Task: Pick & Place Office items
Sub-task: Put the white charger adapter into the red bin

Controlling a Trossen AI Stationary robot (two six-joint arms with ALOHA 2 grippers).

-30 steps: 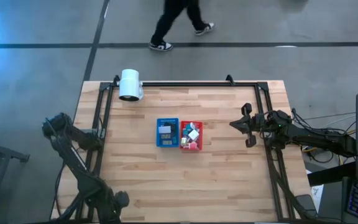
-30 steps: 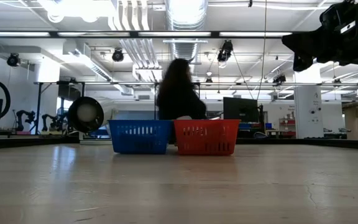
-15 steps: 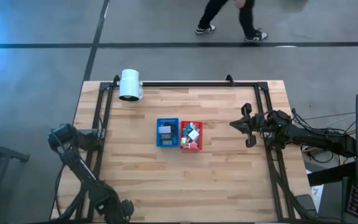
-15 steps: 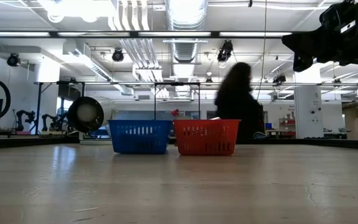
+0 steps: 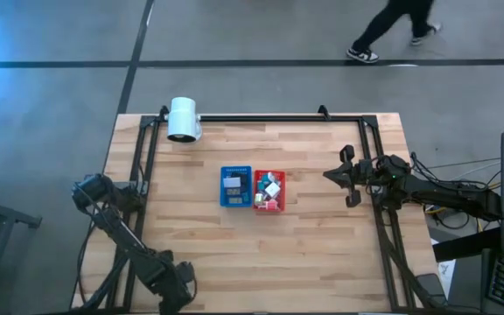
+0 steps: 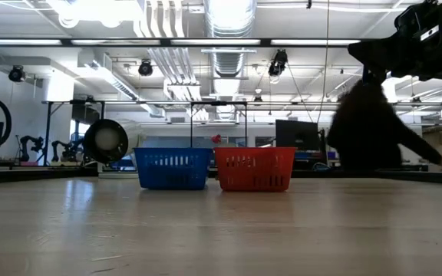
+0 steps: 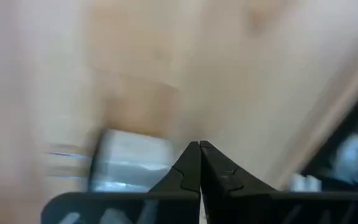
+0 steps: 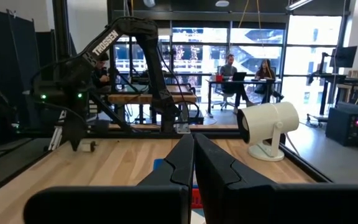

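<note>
Two perforated trays stand side by side at the table's middle, a blue tray [image 5: 234,187] [image 6: 173,168] and a red tray [image 5: 269,191] [image 6: 255,168]. Small office items lie inside them: white and pink cubes [image 5: 271,188] in the red one and a pale piece [image 5: 232,183] in the blue one. My left gripper [image 5: 176,294] [image 7: 199,147] is shut and points down beside a whitish, shiny item on the wood near the table's front left corner. My right gripper [image 5: 346,176] [image 8: 193,140] is shut and held level at the right side, facing the trays.
A big white cylinder [image 5: 182,118] [image 8: 269,124] stands at the table's far left. A dark frame rail [image 5: 261,116] runs along the far edge and both sides. A person [image 5: 396,24] [image 6: 368,130] walks past beyond the far edge. Bare wood surrounds the trays.
My left gripper has sunk toward the table near the front left corner, shifting a little toward the right edge and tipping further downward, shut throughout. The person beyond the far edge has walked from the left toward the right.
</note>
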